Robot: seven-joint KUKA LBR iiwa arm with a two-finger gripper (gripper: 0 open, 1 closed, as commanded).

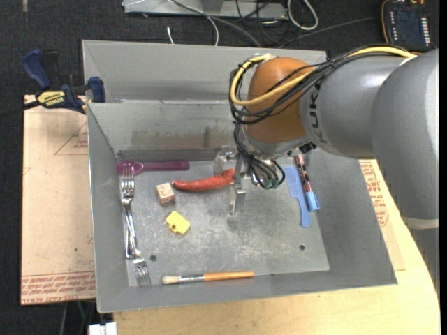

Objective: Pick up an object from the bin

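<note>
While the pincer (236,192) hangs low over the middle of the bin (105,208), tucked under the orange wrist cover (276,96), I cannot tell from my screen how wide it stands or whether it has hold of anything. It sits right at the right end of a red chilli-shaped thing (204,183), which lies crosswise on the floor a little far of centre; whether the two touch I cannot make out. Just beside the chilli's left end, slightly nearer to me, sits a small tan cube (165,193), and nearer again a yellow block (177,222), apart from both. To the right of the pincer a blue comb (303,199) lies lengthwise, with a slim dark red thing (302,169) at its far end, too small for me to name. Far left, along the foot of the back wall, a purple spoon (150,166) lies with its bowl to the left. Down the left wall run two silver forks (128,218), one with its tines far, the other with its tines in the near left corner. Along the near wall lies a paintbrush (209,278), bristles left, orange handle right.
</note>
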